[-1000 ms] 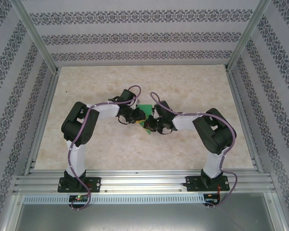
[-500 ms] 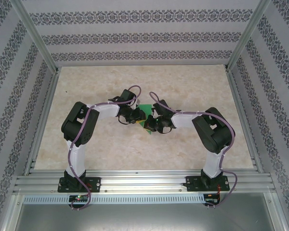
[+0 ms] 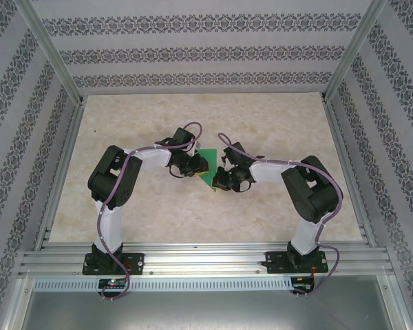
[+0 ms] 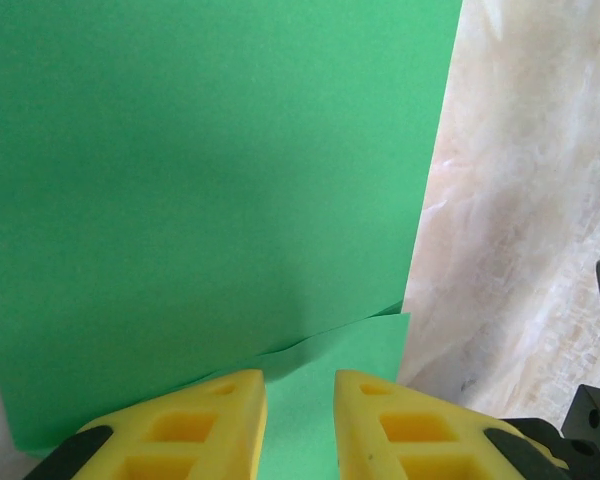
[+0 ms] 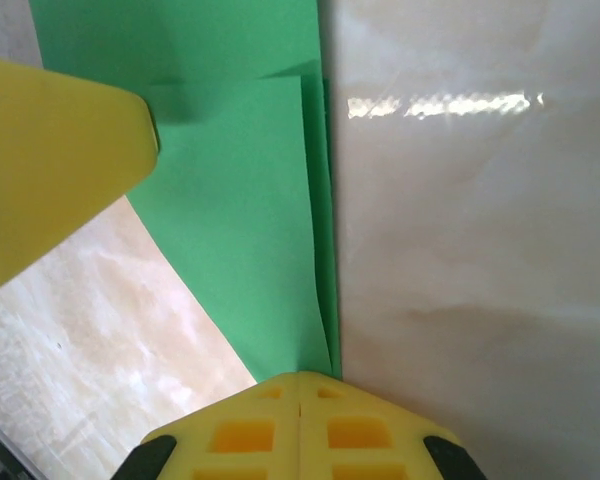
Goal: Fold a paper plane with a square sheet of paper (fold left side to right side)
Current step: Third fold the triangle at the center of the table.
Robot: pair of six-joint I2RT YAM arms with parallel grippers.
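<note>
right hand (image 5: 300, 392): clenched, tips at the folded edge; shifted toward 4 o'clock since earlier
left hand (image 4: 300, 388): fingers slightly parted over the sheet, unmoved
square sheet of paper (image 4: 200, 180): folded, mid-tabletop (image 3: 275, 124), between both hands; more green showing now

Lighting: bright, diffuse.
Glare: white streak on the table (image 5: 440, 103), ahead and right of the right gripper (image 5: 300, 380).
Shadow: soft band on the square sheet of paper (image 4: 200, 200), just ahead of the left gripper (image 4: 298, 385).
Focus: near fingers slightly soft.

Shut right claw (image 5: 300, 390) — tips at folded green paper (image 5: 245, 210), marbled table (image 5: 470, 260)
</note>
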